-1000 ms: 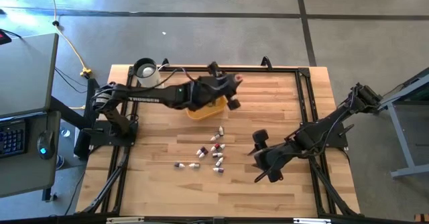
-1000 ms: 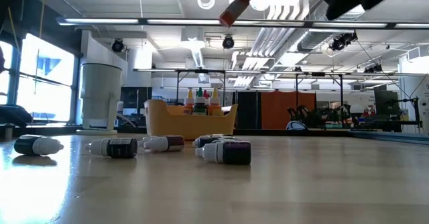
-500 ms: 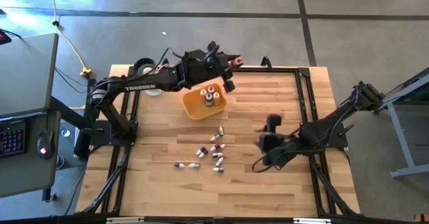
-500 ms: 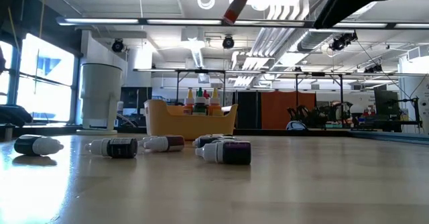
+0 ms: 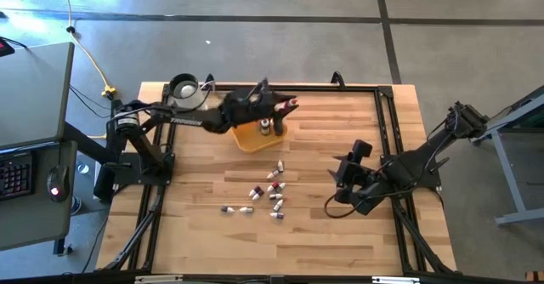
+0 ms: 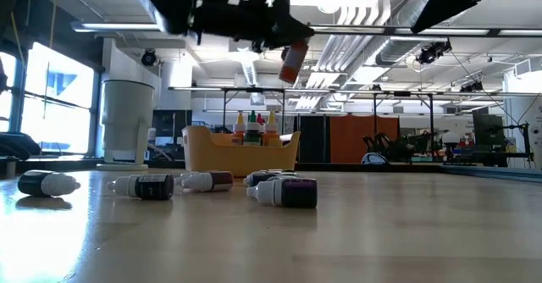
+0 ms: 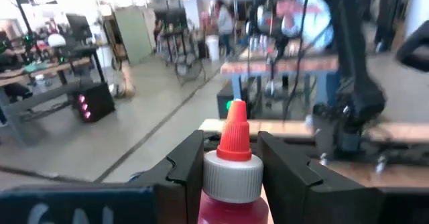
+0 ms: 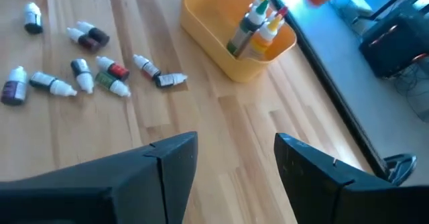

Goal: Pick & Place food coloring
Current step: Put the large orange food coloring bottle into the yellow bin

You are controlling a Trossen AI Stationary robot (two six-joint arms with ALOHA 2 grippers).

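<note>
My left gripper [image 5: 279, 107] hangs in the air over the far rim of the yellow-orange tray [image 5: 252, 139], shut on a red food coloring bottle [image 7: 232, 177] with a grey collar and red cap. The low view shows that bottle [image 6: 293, 60] high above the tray [image 6: 240, 154]. A few bottles [image 8: 258, 29] stand upright in the tray. Several more bottles [image 5: 265, 192] lie on their sides on the wood nearer the front. My right gripper [image 5: 348, 180] is open above the table's right half, with nothing between its fingers. My left gripper pinches the red bottle at its grey collar [image 7: 231, 178] between its two fingers. The fingers [image 7: 186, 167] reach in about level from the table's left and lie along the bottle. Its cap [image 5: 292, 105] sticks out past them toward the table's right. The bottle is lifted clear.
A white jug [image 5: 184, 88] stands at the far left corner, behind the tray. Black frame rails [image 5: 387, 122] run along the table's far and right sides. Bare wood [image 5: 340, 131] lies between the tray and my right gripper.
My left gripper has first swung toward the far edge with the red bottle, then come down closer over the tray and tipped level. The bottle has stayed in its hold. My right gripper has drifted a little toward the right and far edges and rolled, still open.
</note>
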